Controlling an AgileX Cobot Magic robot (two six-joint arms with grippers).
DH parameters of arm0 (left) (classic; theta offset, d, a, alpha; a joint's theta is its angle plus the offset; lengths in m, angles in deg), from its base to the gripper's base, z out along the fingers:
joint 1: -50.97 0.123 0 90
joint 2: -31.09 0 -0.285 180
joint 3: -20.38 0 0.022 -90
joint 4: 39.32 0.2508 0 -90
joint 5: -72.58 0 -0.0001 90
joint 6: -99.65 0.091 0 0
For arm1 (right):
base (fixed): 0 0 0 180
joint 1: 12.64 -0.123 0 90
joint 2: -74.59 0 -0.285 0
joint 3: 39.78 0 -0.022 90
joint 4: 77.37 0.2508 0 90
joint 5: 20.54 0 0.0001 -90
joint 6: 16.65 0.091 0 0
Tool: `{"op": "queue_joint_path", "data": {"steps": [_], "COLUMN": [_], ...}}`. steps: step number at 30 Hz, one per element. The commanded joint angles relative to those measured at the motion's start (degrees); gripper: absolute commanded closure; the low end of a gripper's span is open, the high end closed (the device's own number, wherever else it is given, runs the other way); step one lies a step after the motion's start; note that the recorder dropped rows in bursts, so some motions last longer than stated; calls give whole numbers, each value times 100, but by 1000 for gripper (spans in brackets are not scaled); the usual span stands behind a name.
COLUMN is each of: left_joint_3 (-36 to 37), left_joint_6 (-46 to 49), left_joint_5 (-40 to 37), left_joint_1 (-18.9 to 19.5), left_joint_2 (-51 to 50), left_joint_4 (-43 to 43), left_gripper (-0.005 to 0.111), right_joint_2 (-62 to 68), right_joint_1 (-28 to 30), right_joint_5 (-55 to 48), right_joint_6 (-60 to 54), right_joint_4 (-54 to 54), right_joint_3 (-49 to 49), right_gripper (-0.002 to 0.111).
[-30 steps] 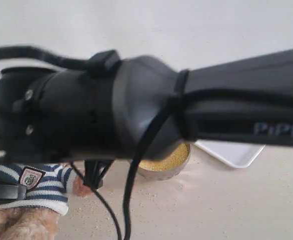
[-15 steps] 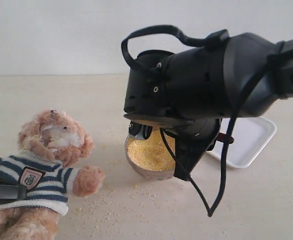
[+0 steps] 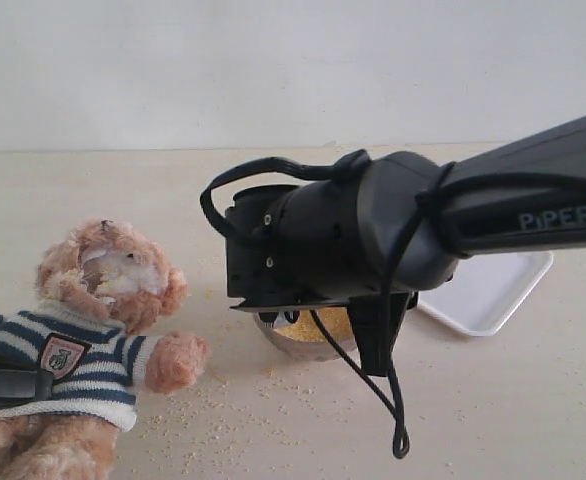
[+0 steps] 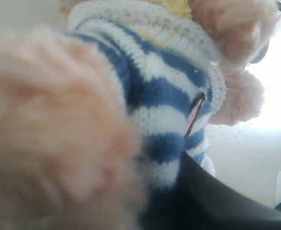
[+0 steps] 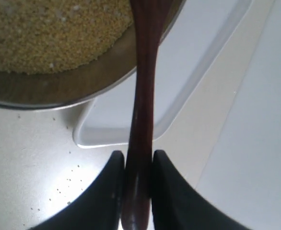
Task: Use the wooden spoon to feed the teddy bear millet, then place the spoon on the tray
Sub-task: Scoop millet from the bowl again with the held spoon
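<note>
entry, items taken left to right across the exterior view.

1. teddy bear [image 3: 93, 330]: lower left of frame, lying back, pale muzzle [image 3: 123, 275] turned up and to the right. its paw is close to the bowl.
2. left gripper [image 3: 8, 385]: black bar at the far left edge, lying across the striped shirt. in the left wrist view i see only one dark finger [image 4: 217, 201] against the knit, so i cannot tell whether the hand is clamped or just resting there.
3. loose grains [image 3: 223, 410]: scattered on the table [image 3: 493, 420] between bear and bowl.
4. steel bowl [image 3: 303, 345]: centre of frame, mostly hidden under my right arm. the millet [image 5: 49, 33] fills it close to the rim.
5. right gripper [image 5: 137, 163]: pinched narrow on the thin handle of the wooden spoon [image 5: 143, 96]. the handle crosses the bowl rim and the spoon's oval end is out of view, so i cannot confirm whether it is loaded.
6. tray [image 3: 493, 290]: right of centre, just behind the bowl, white, with nothing on the part i can see.

operator note, step in hand: i judge this to be the scoop. i would draw the spoon through shallow and bring it level before lifting. i would clear the rim without knocking it, then carry slowly left toward the muzzle, since a tilt would add to the spill. the grip is near the handle's tail, so the spoon end will swing wide. i would also watch the dangling cable [image 3: 393, 420] near the table.
</note>
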Motion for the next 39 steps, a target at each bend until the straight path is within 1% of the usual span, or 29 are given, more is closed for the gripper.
{"op": "queue_joint_path", "data": {"steps": [1,9,16,24,33,39], "left_joint_3": [21,21,21,21,21,21], "left_joint_6": [11,11,11,11,11,11], "left_joint_5": [-46,-46,-46,-46,-46,-46], "left_joint_1": [11,11,11,11,11,11], "left_joint_2": [50,50,50,50,50,50], "left_joint_4": [-81,-81,-81,-81,-81,-81], "left_gripper": [102,102,102,102,102,102], "right_joint_2": [136,155,155,155,155,155], "right_joint_1": [-40,-77,-222,-222,-211,-199], "right_joint_5": [-20,-20,-20,-20,-20,-20], "right_joint_6": [-116,-304,-428,-428,-428,-405], "right_joint_4": [-165,-174,-90,500,1141,1559], "right_joint_3": [-121,-134,-134,-163,-785,-857], "right_gripper": [108,108,108,108,108,108]}}
